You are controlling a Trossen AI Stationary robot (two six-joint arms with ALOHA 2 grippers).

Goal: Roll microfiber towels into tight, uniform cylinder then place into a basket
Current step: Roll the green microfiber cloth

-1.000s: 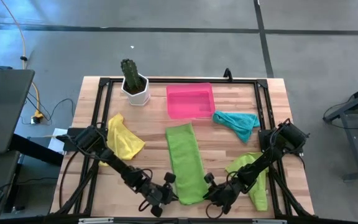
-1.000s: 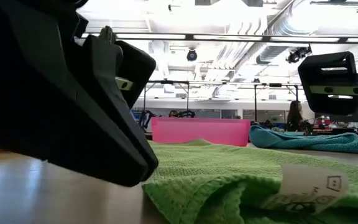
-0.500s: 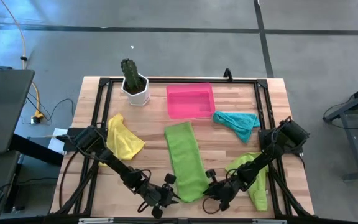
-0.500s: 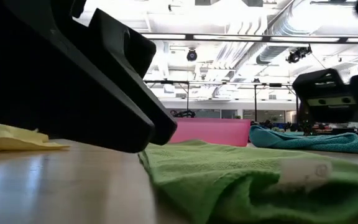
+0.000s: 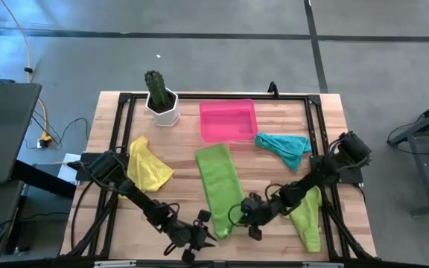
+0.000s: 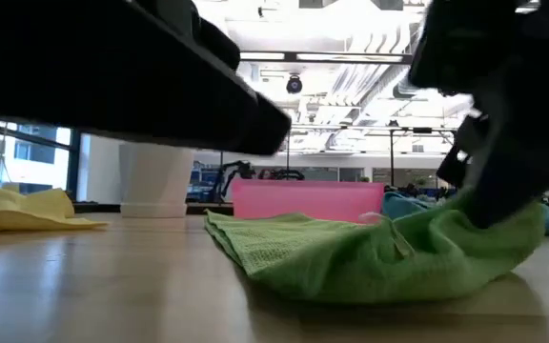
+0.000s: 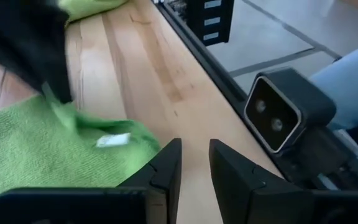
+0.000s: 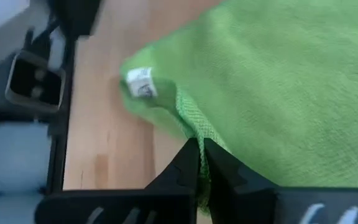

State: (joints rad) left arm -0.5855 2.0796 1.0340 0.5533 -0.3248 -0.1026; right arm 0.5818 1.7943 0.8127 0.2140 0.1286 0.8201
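A lime green towel (image 5: 218,186) lies lengthwise in the middle of the table, its near end bunched up. My right gripper (image 8: 199,144) is shut on that near end (image 6: 465,224). My left gripper (image 7: 194,152) stands open by a narrow gap just beside the towel's near left corner (image 7: 135,134), low over the wood, with nothing between its fingers. A second lime green towel (image 5: 307,216) lies under my right arm. A yellow towel (image 5: 149,165) lies at the left and a teal towel (image 5: 283,147) at the far right. The pink basket (image 5: 228,119) stands at the far edge. My right gripper pinches the towel's hemmed edge (image 8: 194,124) at its near end between its two fingers. The fingers come slanting down from the table's right. The held part is raised off the wood and folded over itself, while the rest of the towel (image 6: 284,238) lies flat on the table.
A white pot with a cactus (image 5: 161,100) stands at the far left, beside the basket. A black frame rail (image 7: 229,81) runs along the table's near edge, with a camera box (image 7: 288,115) on it. Bare wood (image 5: 177,193) lies between the yellow towel and the middle towel.
My right gripper has gone up and toward the table's left and far edge, rolling about its own axis. It has drawn the towel's near right corner up and over, so the near end is bunched, with the white label still showing on top. The towel's far end has stayed.
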